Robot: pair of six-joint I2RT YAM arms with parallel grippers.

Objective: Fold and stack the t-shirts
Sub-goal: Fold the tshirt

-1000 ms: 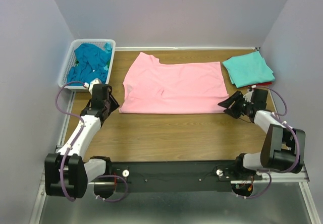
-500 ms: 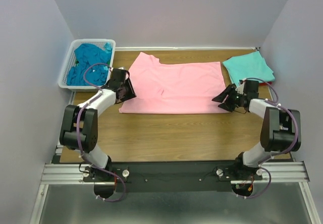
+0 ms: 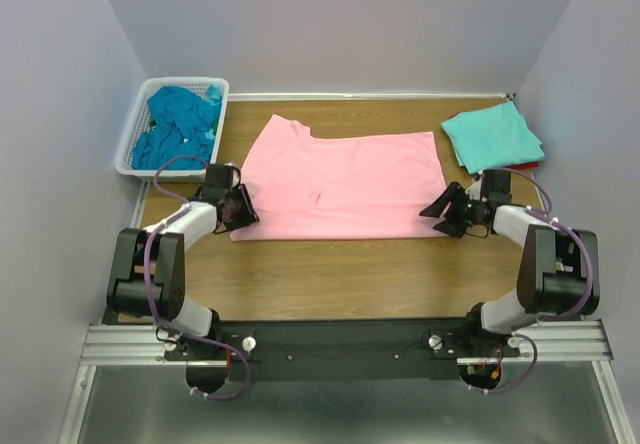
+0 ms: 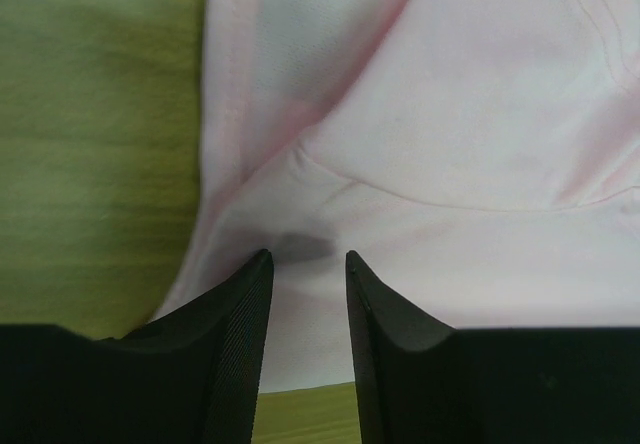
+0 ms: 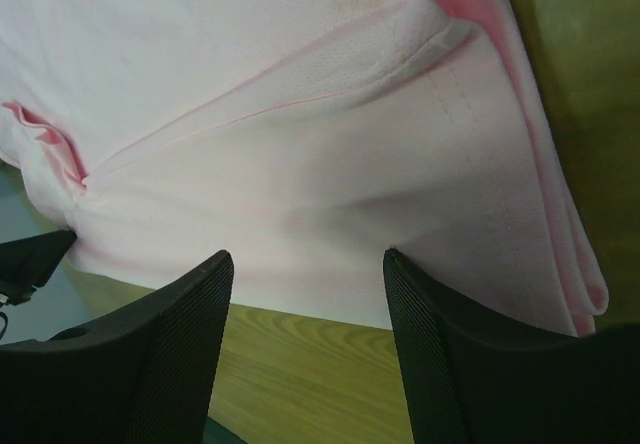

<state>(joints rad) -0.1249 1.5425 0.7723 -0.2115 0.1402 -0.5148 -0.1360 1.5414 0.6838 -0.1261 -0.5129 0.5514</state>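
Note:
A light pink t-shirt [image 3: 340, 179] lies spread flat in the middle of the table. My left gripper [image 3: 243, 210] sits low over the shirt's near left corner. In the left wrist view its jaws [image 4: 305, 259] stand a little apart over the pink fabric [image 4: 450, 134], pinching nothing. At the near right corner is my right gripper [image 3: 441, 215]. It [image 5: 305, 256] is open wide, with the pink hem [image 5: 330, 214] just beyond its tips. A folded light aqua t-shirt [image 3: 492, 136] lies at the back right on a red one [image 3: 522, 167]. Teal-blue t-shirts [image 3: 178, 124] fill the basket.
The white lattice basket [image 3: 132, 136] stands at the back left corner against the left wall. Bare wood [image 3: 340, 269] runs between the pink shirt and the arm rail. Purple walls close in on both sides and at the back.
The left gripper swung in from the left, crossed the sleeve, and came down at the near left corner. The right gripper opened a little wider. The pink shirt shifted slightly nearer.

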